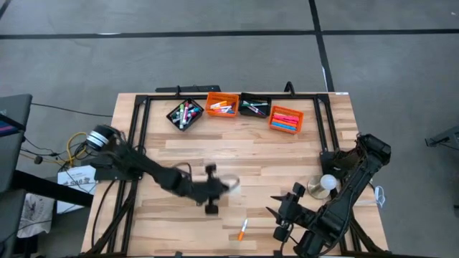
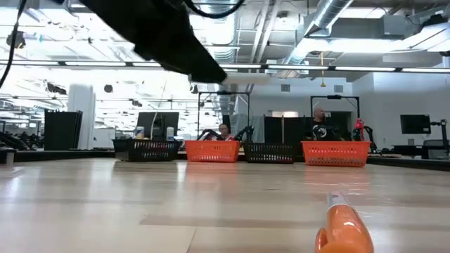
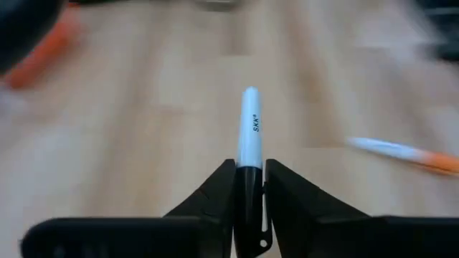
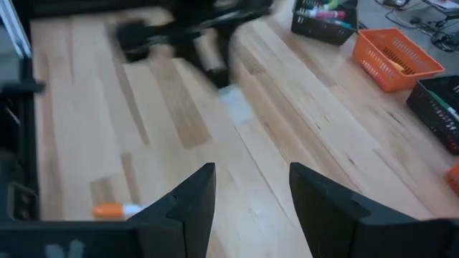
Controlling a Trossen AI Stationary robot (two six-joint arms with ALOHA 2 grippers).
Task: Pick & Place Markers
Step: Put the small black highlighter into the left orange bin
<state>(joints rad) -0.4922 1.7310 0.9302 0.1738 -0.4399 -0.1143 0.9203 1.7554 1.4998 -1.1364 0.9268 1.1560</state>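
White marker [image 3: 249,129] clamped between the left tool's [image 3: 249,179] fingers, tip protruding.

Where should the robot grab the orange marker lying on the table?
Probably around the middle of the orange marker, coming straight down from above. It lies flat and alone on the wood, so the open right claw nearby could close across its thin sides.

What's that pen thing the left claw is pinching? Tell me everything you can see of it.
It is a marker, slim and stick-like, with a pale blue-white barrel, a rounded tip and a dark lower end. Small dark letters run along the barrel. The left claw is shut on its dark end, one finger on each side, so the pale part sticks out ahead over the wooden table. From above, it shows as a pale blur near the table's middle. Nothing else appears to touch it.
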